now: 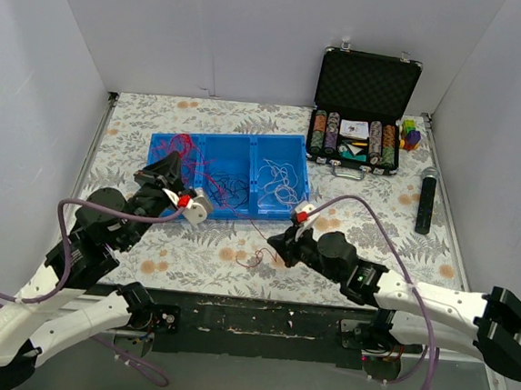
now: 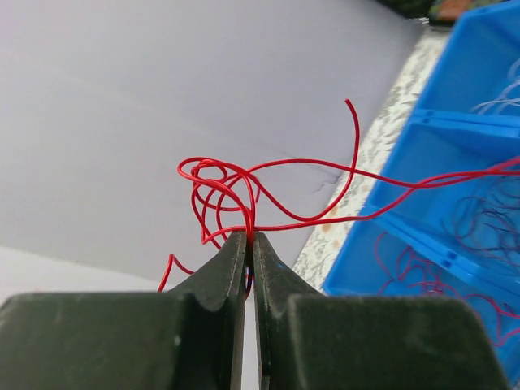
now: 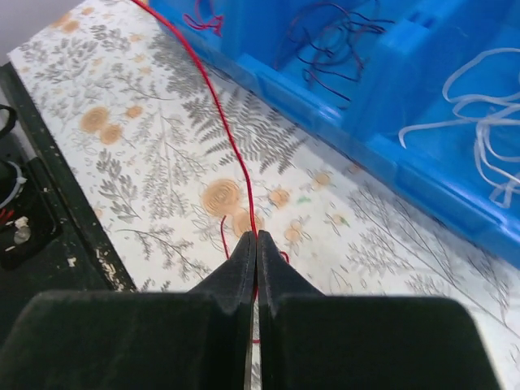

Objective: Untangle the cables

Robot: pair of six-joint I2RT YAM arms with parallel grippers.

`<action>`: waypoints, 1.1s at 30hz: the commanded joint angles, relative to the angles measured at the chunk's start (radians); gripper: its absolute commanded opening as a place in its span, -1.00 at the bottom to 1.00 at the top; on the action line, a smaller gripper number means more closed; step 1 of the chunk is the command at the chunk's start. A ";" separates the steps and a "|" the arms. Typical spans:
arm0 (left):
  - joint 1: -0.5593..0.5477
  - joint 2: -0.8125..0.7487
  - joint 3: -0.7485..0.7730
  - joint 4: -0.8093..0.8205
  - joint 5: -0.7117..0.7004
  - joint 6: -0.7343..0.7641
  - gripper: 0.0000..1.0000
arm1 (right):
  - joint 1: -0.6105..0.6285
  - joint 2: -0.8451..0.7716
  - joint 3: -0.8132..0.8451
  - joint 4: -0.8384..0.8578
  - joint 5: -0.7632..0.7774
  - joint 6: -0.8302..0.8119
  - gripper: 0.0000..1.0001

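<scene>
Thin red cables (image 2: 236, 183) are bunched in a tangle at my left gripper (image 2: 249, 234), which is shut on them and holds them above the left end of the blue tray (image 1: 288, 145). In the top view the left gripper (image 1: 178, 159) sits over the tray's left compartment. One red strand (image 3: 219, 114) runs from the tangle over the tray and the cloth to my right gripper (image 3: 256, 236), shut on it part-way along; the right gripper also shows in the top view (image 1: 277, 245). Dark cables (image 1: 229, 185) lie in the middle compartment, white cables (image 1: 283, 181) in the right one.
An open black case (image 1: 364, 104) with poker chips stands at the back right, small coloured blocks (image 1: 411, 133) beside it. A black remote-like stick (image 1: 426, 200) lies at the right. White walls close in on the left, back and right. Purple hoses loop off both arms.
</scene>
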 commanded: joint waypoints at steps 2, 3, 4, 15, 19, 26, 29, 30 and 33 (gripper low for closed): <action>0.005 -0.029 -0.003 0.150 -0.173 0.042 -1.00 | 0.006 -0.197 -0.058 -0.278 0.238 0.101 -0.97; 0.005 -0.037 -0.011 0.153 -0.179 0.053 -1.00 | 0.006 -0.230 -0.065 -0.320 0.258 0.120 -0.97; 0.006 -0.040 -0.019 0.153 -0.186 0.062 -1.00 | 0.006 -0.270 -0.072 -0.351 0.283 0.132 -0.97; 0.006 -0.033 -0.059 0.371 -0.295 0.141 -1.00 | 0.006 -0.392 -0.063 -0.684 0.517 0.316 -0.97; 0.006 -0.023 -0.068 0.433 -0.308 0.156 -1.00 | 0.006 -0.410 -0.049 -0.769 0.586 0.362 -0.97; 0.005 0.003 -0.140 0.782 -0.360 0.291 -1.00 | 0.006 -0.418 -0.010 -0.881 0.648 0.447 -0.97; 0.008 0.036 -0.114 0.934 -0.398 0.291 -1.00 | 0.006 -0.429 0.009 -0.926 0.672 0.482 -0.97; 0.008 0.036 -0.097 0.907 -0.398 0.267 -1.00 | 0.005 -0.439 0.010 -0.932 0.679 0.485 -0.97; 0.008 0.046 -0.077 0.951 -0.424 0.249 -1.00 | 0.005 -0.479 0.001 -0.947 0.705 0.510 -0.97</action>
